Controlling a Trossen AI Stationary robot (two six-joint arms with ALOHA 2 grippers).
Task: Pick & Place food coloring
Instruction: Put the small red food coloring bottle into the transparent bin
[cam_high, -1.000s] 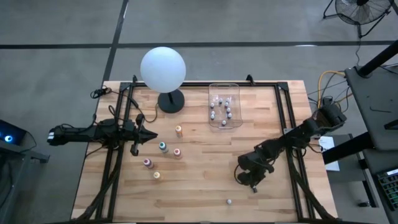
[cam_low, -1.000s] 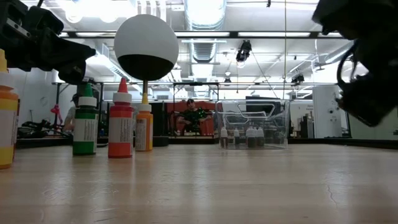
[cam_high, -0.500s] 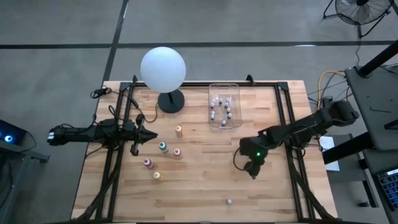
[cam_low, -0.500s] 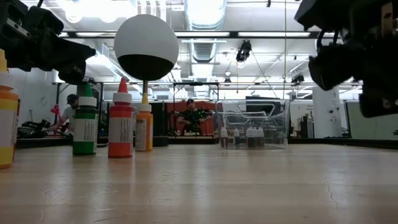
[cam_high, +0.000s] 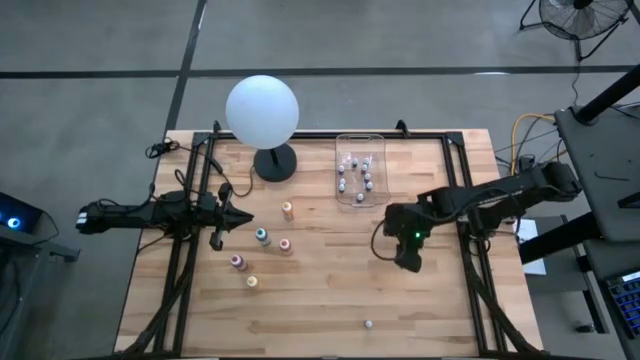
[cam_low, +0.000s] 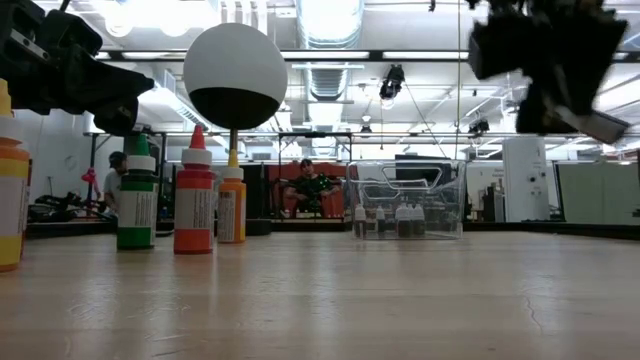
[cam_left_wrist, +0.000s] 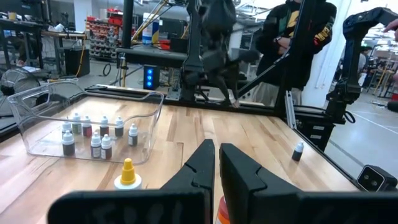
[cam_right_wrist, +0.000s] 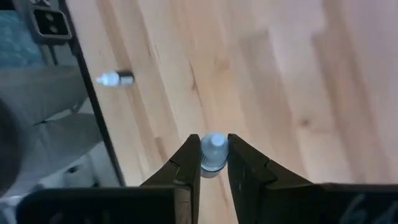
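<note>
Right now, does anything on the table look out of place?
One small bottle stands alone near the table's front edge, far from the bin holding the other small ones. Nothing looks spilled or damaged.

Right gripper (cam_low: 545, 70) is a dark smear in the low view, cut by the top edge — fingers and any load unreadable there. High view: its fingertips are hidden under the wrist. Right wrist view shows the cap and part of the body of the small bottle (cam_right_wrist: 213, 151) between the fingers (cam_right_wrist: 185, 163). Bottles in the clear bin (cam_high: 361, 196) are mere specks from above — colours unreadable. Yellow bottle (cam_low: 10, 180) is cut by the left edge.
</note>
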